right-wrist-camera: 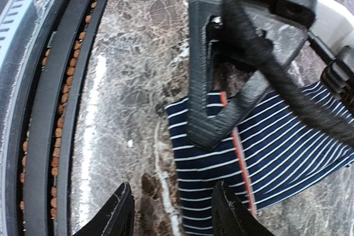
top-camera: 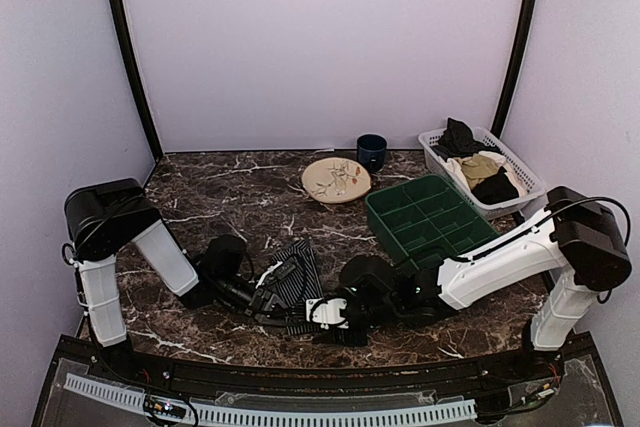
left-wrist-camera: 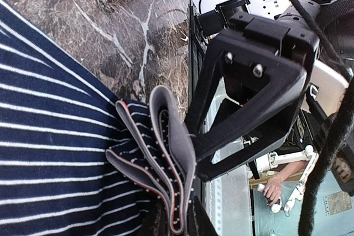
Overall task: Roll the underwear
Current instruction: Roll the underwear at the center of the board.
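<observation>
Enclosure, three sides. Back wall (top-camera: 320, 37): plain pale lilac, unmarked. Left wall (top-camera: 50, 67), right wall (top-camera: 590, 67): same finish. Windows: not in view.
Corner posts: two, black, leaning slightly outward; left post (top-camera: 128, 57), right post (top-camera: 520, 42).
Table (top-camera: 240, 197): dark brown marble pattern, white veining, glossy.
Near edge: black rail (top-camera: 300, 372); white slotted strip (top-camera: 330, 414) below it.
Light: even, diffuse; pale glare streak (right-wrist-camera: 94, 136) on marble beside rail.
</observation>
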Controlling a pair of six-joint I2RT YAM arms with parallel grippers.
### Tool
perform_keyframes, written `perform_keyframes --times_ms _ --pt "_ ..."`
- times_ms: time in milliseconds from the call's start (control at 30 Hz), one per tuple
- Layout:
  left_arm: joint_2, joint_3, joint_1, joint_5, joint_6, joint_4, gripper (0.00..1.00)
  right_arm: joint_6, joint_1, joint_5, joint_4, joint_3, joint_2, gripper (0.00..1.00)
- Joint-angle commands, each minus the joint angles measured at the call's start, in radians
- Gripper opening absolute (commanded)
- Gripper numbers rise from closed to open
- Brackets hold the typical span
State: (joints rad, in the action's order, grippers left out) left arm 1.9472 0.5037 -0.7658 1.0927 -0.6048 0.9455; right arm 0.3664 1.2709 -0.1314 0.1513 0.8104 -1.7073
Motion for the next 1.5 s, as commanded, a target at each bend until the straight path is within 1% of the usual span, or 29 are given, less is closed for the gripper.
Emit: perform_keyframes --times_ms 0,133,267,367,400,433,467,533,600,667,700,733,867,967,1067,1100,1167,1233,1267,1333,1467 --pt "0.055 -0.030 -0.007 -0.020 0.044 -0.193 0.00 0.042 0.008 0.079 0.073 -0.006 0.017 0.48" --pt "0.045 -0.020 -0.006 -0.049 0.068 -0.235 0.00 0.055 0.009 0.072 0.078 0.002 -0.003 0.49" --pt "0.021 -0.013 -0.002 -0.092 0.089 -0.277 0.00 0.044 0.010 0.047 0.085 -0.007 -0.061 0.49" --pt "-0.012 -0.014 0.002 -0.123 0.110 -0.310 0.00 0.033 0.009 0.039 0.084 -0.012 -0.109 0.47" --pt "-0.033 -0.014 0.003 -0.134 0.122 -0.326 0.01 0.030 0.009 0.034 0.084 -0.012 -0.120 0.46" --pt "-0.050 -0.016 0.003 -0.147 0.135 -0.344 0.04 0.029 0.010 0.032 0.079 -0.007 -0.135 0.44" --pt "-0.070 -0.014 0.004 -0.160 0.150 -0.365 0.07 0.025 0.009 0.031 0.067 0.000 -0.145 0.41" --pt "-0.111 -0.013 0.008 -0.183 0.174 -0.402 0.15 0.021 0.007 0.024 0.057 0.008 -0.162 0.31" --pt "-0.161 -0.011 0.017 -0.213 0.202 -0.452 0.23 0.010 0.008 0.015 0.045 0.013 -0.165 0.14" --pt "-0.232 -0.008 0.029 -0.252 0.231 -0.512 0.30 -0.005 0.008 0.000 0.017 0.022 -0.156 0.03" --pt "-0.274 -0.006 0.038 -0.294 0.255 -0.565 0.33 -0.013 0.007 -0.012 0.000 0.028 -0.149 0.00" --pt "-0.325 -0.006 0.046 -0.332 0.274 -0.605 0.36 -0.024 0.007 -0.022 -0.016 0.034 -0.144 0.00" --pt "-0.534 0.016 0.072 -0.578 0.337 -0.762 0.49 -0.083 0.003 -0.080 -0.112 0.076 -0.133 0.00" --pt "-0.710 0.023 0.073 -0.761 0.375 -0.839 0.52 -0.156 -0.021 -0.172 -0.191 0.126 -0.137 0.00" --pt "-0.882 -0.002 0.074 -0.913 0.428 -0.853 0.53 -0.254 -0.078 -0.301 -0.236 0.157 -0.150 0.00" --pt "-0.930 -0.012 0.074 -0.937 0.457 -0.854 0.54 -0.279 -0.097 -0.346 -0.247 0.167 -0.164 0.00" --pt "-1.030 -0.034 0.070 -0.940 0.539 -0.850 0.53 -0.317 -0.141 -0.432 -0.255 0.180 -0.189 0.00" --pt "-1.099 -0.044 0.064 -0.905 0.619 -0.870 0.58 -0.343 -0.175 -0.518 -0.267 0.199 -0.228 0.00" --pt "-1.117 -0.037 0.054 -0.902 0.658 -0.908 0.59 -0.353 -0.191 -0.571 -0.269 0.208 -0.248 0.00" --pt "-1.135 -0.015 0.001 -0.925 0.740 -0.988 0.60 -0.375 -0.219 -0.635 -0.277 0.235 -0.297 0.00" --pt "-1.126 0.012 -0.189 -1.071 0.864 -1.071 0.60 -0.415 -0.260 -0.729 -0.287 0.284 -0.376 0.00"
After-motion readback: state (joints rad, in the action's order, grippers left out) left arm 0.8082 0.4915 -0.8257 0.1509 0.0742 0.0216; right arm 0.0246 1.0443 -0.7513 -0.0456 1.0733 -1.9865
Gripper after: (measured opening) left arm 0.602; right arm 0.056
